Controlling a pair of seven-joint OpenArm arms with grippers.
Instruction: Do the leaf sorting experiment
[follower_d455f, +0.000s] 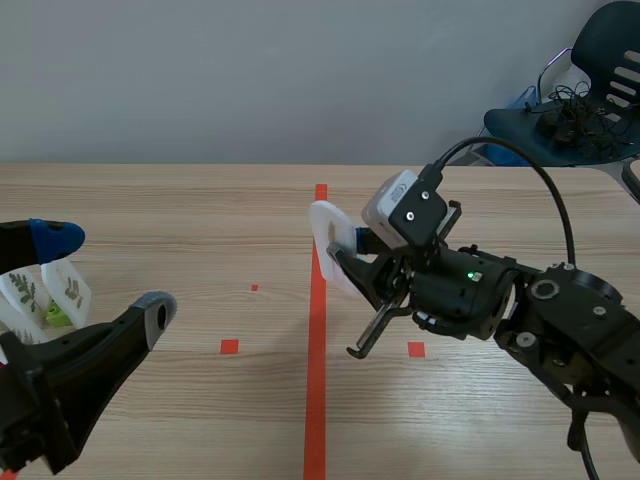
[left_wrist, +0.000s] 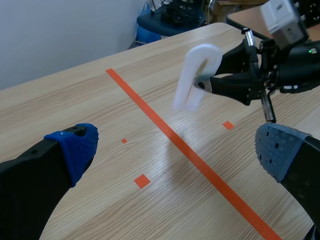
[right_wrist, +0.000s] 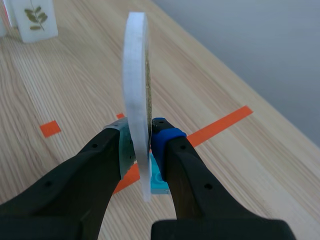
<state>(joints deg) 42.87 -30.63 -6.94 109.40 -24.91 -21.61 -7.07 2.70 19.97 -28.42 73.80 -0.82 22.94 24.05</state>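
Note:
My right gripper (right_wrist: 141, 142) is shut on a white leaf card (right_wrist: 136, 85) seen edge-on, with a brownish leaf on the face toward the blue pad. In the scene view this card (follower_d455f: 328, 240) hangs above the orange-red tape line, held by the right gripper (follower_d455f: 352, 252). The left wrist view shows the card (left_wrist: 196, 75) tilted in the air ahead of my left gripper (left_wrist: 177, 147), which is open and holds nothing. At the table's left, near my left gripper (follower_d455f: 105, 275), stand white cards with green leaves (follower_d455f: 45, 292).
A small turquoise piece (right_wrist: 159, 182) shows just below the right fingers. Two upright leaf cards (right_wrist: 34, 17) stand far ahead of the right gripper. A dark chair with cables (follower_d455f: 580, 110) is beyond the table's far right corner.

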